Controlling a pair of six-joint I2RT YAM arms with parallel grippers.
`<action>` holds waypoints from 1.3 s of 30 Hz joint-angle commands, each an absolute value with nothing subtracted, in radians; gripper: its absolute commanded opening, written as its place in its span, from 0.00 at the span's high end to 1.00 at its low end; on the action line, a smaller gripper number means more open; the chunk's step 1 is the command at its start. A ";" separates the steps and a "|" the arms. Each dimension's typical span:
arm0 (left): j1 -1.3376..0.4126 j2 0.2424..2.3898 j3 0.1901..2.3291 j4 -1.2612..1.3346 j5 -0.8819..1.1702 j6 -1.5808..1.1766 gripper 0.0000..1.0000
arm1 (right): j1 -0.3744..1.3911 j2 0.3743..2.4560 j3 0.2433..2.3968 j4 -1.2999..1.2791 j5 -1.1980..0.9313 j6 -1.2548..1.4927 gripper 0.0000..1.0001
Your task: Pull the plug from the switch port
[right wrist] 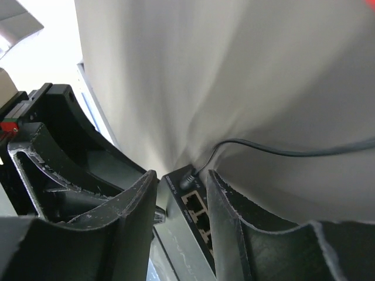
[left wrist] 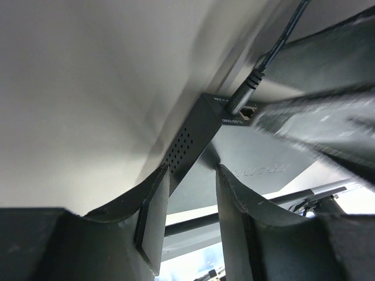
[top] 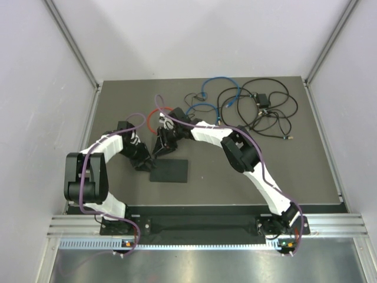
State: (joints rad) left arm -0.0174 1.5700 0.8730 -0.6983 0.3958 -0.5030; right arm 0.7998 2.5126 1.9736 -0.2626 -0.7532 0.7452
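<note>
The flat matte-black switch lies on the dark table between both arms. In the left wrist view its vented side and top face reach between my left gripper, whose fingers stand apart with their tips at the switch's corner. A black barrel plug sits in a socket on the port face. In the right wrist view my right gripper is open and straddles that port face. The plug lies between its fingertips, untouched, and its thin black cable runs off to the right. Both grippers crowd the switch's far left end.
A tangle of black cables with a small adapter block lies at the back right. Blue cable and red cable lie behind the grippers. White walls and aluminium posts enclose the table.
</note>
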 commanded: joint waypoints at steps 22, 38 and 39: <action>-0.015 1.606 0.845 -0.667 0.394 -0.488 0.59 | 0.836 2.520 1.864 -0.017 -0.747 0.920 0.98; -0.109 1.720 0.890 -0.764 0.226 -0.492 0.61 | 0.796 2.385 1.647 0.360 -0.398 1.095 1.00; -0.113 1.720 0.891 -0.767 0.218 -0.492 0.61 | 0.793 2.382 1.669 0.327 -0.384 1.053 1.00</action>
